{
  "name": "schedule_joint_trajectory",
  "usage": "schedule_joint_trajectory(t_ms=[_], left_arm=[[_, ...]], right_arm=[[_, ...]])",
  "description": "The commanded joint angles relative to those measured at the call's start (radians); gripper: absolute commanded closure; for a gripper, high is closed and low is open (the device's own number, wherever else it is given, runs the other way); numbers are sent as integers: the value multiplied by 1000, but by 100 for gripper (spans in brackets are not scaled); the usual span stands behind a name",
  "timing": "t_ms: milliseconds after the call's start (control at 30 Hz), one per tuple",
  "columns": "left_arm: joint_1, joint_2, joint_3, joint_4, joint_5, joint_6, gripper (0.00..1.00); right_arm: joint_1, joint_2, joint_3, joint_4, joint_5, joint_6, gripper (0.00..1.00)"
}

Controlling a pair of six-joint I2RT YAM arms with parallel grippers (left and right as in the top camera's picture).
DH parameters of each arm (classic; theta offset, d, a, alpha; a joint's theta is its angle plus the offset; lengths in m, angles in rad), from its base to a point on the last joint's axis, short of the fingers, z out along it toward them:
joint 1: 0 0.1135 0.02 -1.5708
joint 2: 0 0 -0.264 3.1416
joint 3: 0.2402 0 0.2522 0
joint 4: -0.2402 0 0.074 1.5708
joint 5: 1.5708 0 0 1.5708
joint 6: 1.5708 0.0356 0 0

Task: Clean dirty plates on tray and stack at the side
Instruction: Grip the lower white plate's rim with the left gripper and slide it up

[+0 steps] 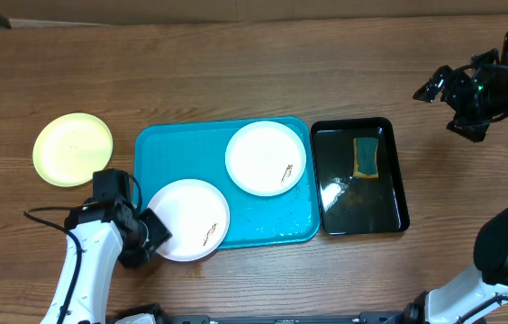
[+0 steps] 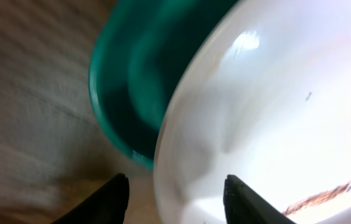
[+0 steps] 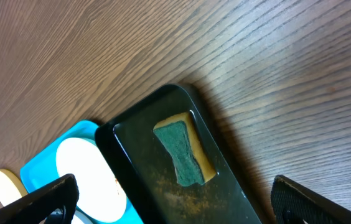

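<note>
Black-fingered, the left gripper (image 2: 175, 183) stands half spread at the tray's front-left corner. Its jaws straddle the rim of the near plate (image 1: 186, 218), one finger outside over the wood and one over the white inside. I see a gap on the outer side, so it looks parted around the rim rather than pinching it.

That plate hangs partly off the corner of the tray (image 1: 272, 225), which I take to be the reason for coming in here: the overhanging edge gives a finger room to slip beneath. A thin dark smear (image 1: 209, 236) shows near its right side, so it looks uncleaned.

Further back on the tray lies the far plate (image 1: 258, 153), flat and apart from the first, with its own small smear toward the right edge.

Off to the left, on the bare table (image 1: 236, 63), sits the pale plate (image 1: 73, 148), yellow-green and spotless as far as I can tell. It is probably the start of the stack.

Just beside the tray on the right is the black tray (image 1: 400, 180), holding a sponge (image 1: 366, 157) green side up at the back end, handy for wiping.

High over the table's far right, the right gripper (image 3: 175, 196) hangs with jaws spread wide, holding nothing. It looks down on the sponge, perhaps parked where it can drop to fetch it.
</note>
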Motion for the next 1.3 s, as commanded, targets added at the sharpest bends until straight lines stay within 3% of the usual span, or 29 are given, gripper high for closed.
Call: schedule_joint_trajectory(t_ms=[0, 267, 467, 733, 1267], left_arm=[[7, -15, -7, -44, 45, 35, 55], [-18, -15, -51, -10, 54, 34, 66], [-18, -15, -52, 35, 54, 33, 96], [-17, -15, -52, 143, 17, -38, 96], [-17, -15, -52, 337, 4, -299, 96]], right_arm=[[-2, -25, 24, 2, -5, -2, 0], [-2, -25, 24, 2, -5, -2, 0], [-2, -25, 24, 2, -6, -2, 0], [-2, -25, 24, 2, -5, -2, 0], [-2, -25, 24, 2, -5, -2, 0]])
